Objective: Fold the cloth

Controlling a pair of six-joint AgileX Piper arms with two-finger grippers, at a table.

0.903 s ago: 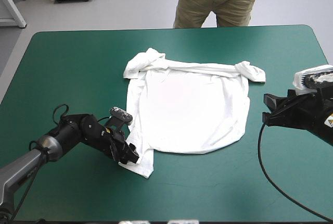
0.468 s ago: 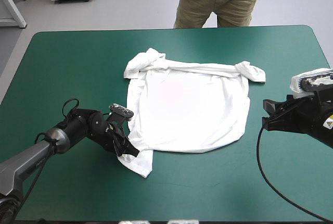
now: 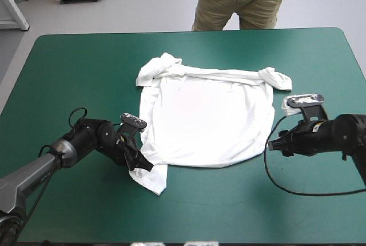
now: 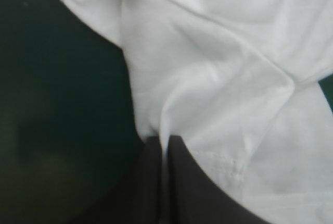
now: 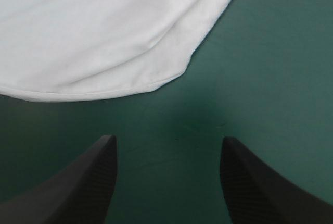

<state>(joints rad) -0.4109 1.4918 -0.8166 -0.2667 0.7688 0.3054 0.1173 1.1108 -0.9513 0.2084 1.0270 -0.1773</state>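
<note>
High view shows the T-shirt point(image 3: 211, 120) spread flat mid-frame on the teal-green worktop point(image 3: 74, 74). My left arm point(image 3: 91, 138) reaches low from lower left, left gripper point(image 3: 144, 167) clenched on its lower-left corner. My right gripper point(image 3: 270, 146), spread open, is coming down just right of the hem.

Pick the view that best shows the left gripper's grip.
Left wrist view: the left gripper is shut on a T-shirt fold. High view shows only where it sits, at the T-shirt's near left corner; right wrist view misses it.
</note>
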